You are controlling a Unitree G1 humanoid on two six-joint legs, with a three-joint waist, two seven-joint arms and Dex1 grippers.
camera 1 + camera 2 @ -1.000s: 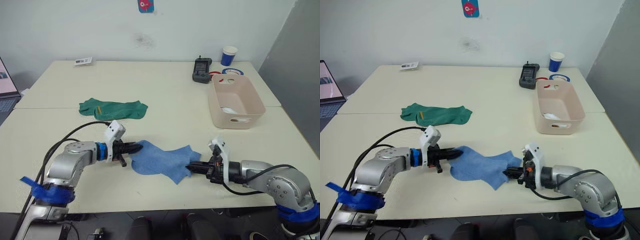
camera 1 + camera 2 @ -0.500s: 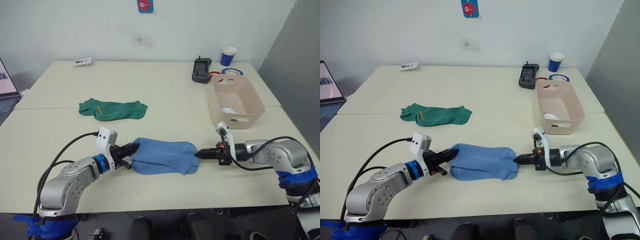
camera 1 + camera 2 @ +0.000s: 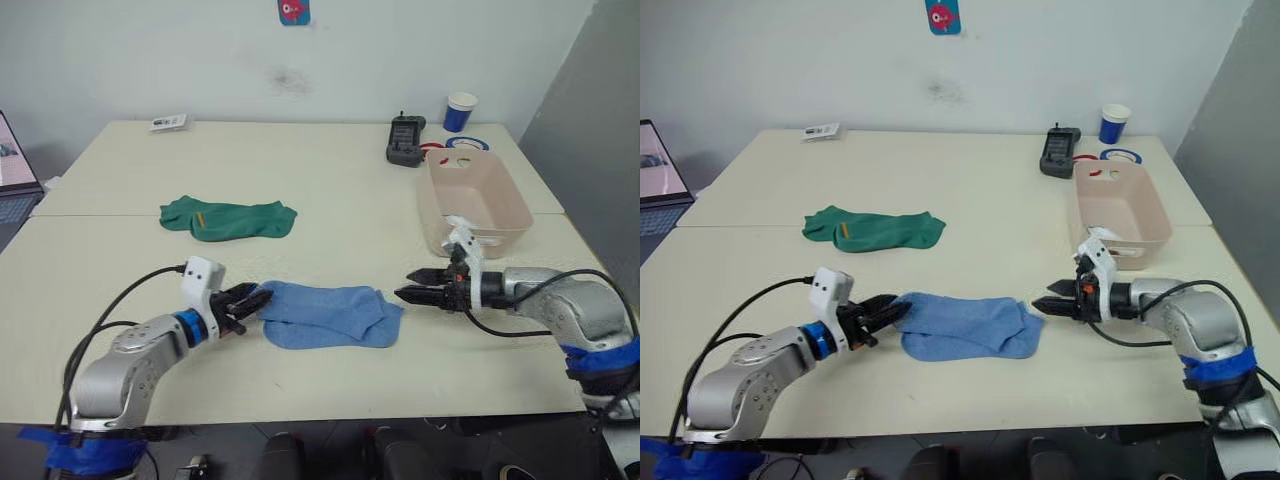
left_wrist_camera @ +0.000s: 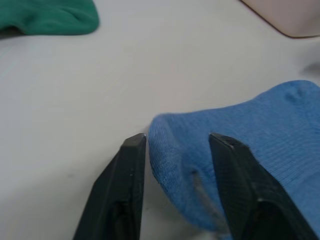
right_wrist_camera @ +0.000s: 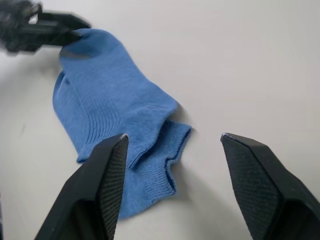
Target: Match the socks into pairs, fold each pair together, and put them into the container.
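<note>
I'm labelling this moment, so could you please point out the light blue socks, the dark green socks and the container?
light blue socks (image 3: 330, 315): left eye view, middle of the stacked blue fabric.
dark green socks (image 3: 232, 218): left eye view, middle of the green fabric.
container (image 3: 1156, 215): right eye view, on its right wall.

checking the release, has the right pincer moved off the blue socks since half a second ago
Yes. The right pincer has pulled back toward the container side and opened; it now sits just clear of the blue socks, whose edge it touched before.
</note>
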